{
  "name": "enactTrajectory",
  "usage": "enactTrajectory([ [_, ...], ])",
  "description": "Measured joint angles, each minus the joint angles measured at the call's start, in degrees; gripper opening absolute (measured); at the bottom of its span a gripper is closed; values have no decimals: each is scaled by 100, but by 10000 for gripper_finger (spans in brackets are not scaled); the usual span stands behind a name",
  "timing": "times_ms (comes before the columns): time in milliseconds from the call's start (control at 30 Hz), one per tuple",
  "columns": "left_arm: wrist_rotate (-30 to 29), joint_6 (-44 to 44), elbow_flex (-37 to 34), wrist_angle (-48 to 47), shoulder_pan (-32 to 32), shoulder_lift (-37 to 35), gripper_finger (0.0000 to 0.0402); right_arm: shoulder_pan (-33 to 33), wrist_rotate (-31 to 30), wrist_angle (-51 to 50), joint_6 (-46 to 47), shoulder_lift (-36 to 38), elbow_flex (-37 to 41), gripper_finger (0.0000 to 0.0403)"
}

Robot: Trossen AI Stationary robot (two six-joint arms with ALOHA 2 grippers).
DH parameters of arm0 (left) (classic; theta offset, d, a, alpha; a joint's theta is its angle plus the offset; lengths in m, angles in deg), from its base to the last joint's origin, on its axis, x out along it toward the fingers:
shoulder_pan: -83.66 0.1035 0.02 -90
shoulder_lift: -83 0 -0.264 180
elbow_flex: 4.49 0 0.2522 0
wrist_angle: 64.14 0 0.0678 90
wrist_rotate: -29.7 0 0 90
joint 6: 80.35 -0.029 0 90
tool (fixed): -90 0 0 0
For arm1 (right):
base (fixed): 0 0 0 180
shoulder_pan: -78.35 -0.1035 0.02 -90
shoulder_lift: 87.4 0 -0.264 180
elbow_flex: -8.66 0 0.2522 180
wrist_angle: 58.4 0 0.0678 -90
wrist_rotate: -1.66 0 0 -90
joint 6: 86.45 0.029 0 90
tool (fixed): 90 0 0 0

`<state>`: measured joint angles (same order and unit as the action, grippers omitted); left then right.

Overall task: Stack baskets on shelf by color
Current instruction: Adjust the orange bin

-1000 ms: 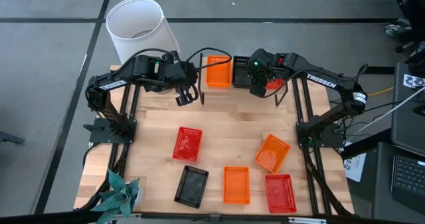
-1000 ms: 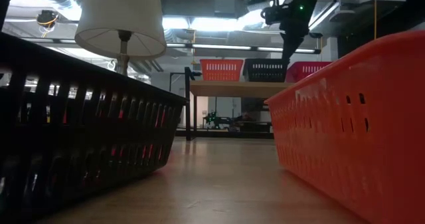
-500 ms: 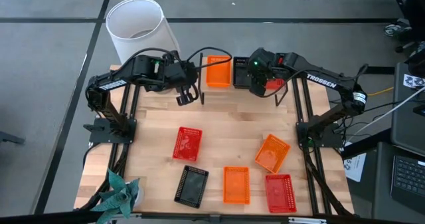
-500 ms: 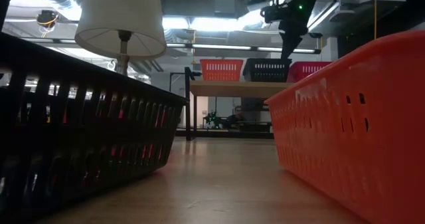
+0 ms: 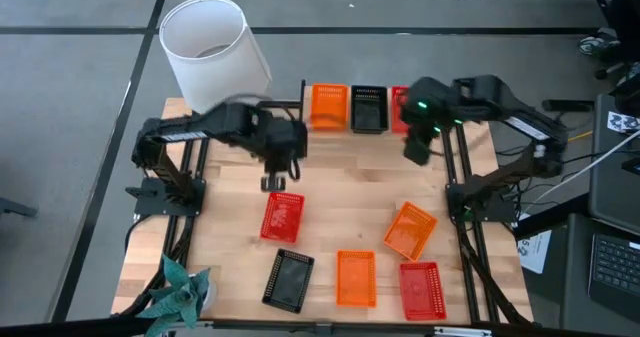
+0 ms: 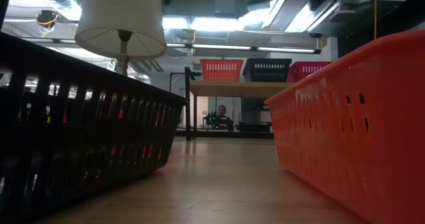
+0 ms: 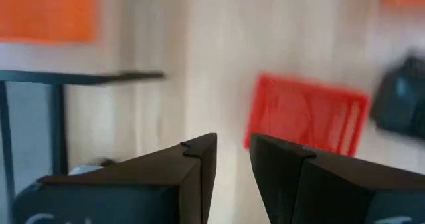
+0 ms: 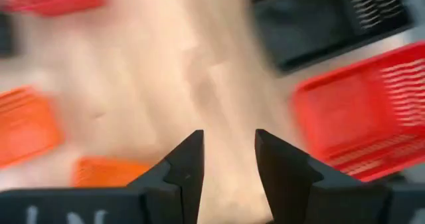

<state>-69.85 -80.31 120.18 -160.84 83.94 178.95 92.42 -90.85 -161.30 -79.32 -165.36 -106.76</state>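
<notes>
Orange, black and red perforated plastic baskets [image 5: 367, 108] side by side on light-wood shelf [image 6: 234, 88]; five more scattered on wooden surface [image 5: 340, 192].
Left pincer [image 5: 273, 183] above red basket [image 5: 282, 216], right pincer [image 5: 416, 151] beside shelf (both spread, empty).

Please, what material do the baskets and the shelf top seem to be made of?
The baskets, such as the orange basket close to the low camera, look like moulded plastic with a smooth, slightly glossy finish: uniform colour and regular slots in the walls. The shelf top appears to be light, matt wood, pale like the table; its grain cannot be seen.
</notes>
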Motion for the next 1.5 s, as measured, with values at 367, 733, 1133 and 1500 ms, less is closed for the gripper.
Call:
enactTrajectory([
  [367,320,1482,-2086,78,-991,4,84,-1113,69,847,1595,2074,2283,135],
  [733,645,2143,-4701,3415,-944,125,84,-1655,115,1344,2169,2477,3596,135],
  [1133,-20,894,-3075,5046,-441,474,84,-2003,317,1888,2282,2460,3586,135],
  [1500,3,1634,-2601,3377,-1424,217,84,-2819,1133,2736,2641,2344,4231,135],
])
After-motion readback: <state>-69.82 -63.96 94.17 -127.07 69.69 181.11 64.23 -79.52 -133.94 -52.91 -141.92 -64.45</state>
